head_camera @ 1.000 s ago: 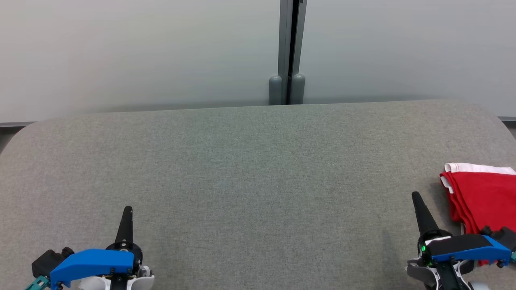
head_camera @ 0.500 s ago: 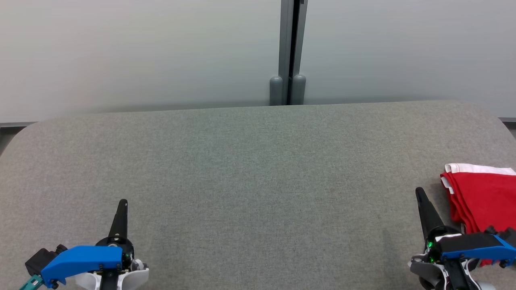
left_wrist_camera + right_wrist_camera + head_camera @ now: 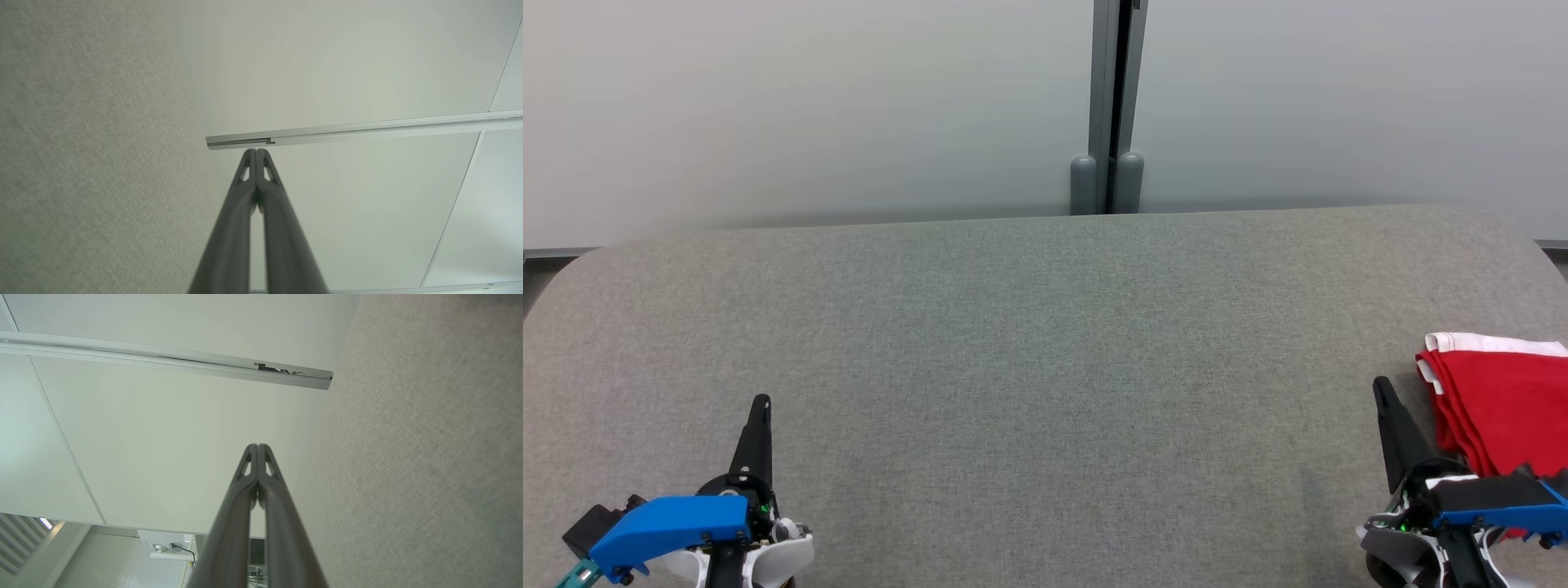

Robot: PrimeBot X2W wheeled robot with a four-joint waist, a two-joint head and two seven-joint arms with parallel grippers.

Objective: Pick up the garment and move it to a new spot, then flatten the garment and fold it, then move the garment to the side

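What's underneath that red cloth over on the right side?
The folded red garment lies on the grey padded table, with white trim at its far edge. Anything beneath its layers is covered, and the right pincer hides its near corner.

Head camera sits high at my near edge, facing forward and down over the grey table (image 3: 1045,343) to the far wall (image 3: 809,106). Both wrist cameras ride low, rolled sideways, facing far along the table. All three share table, wall, panel joint (image 3: 1115,98).
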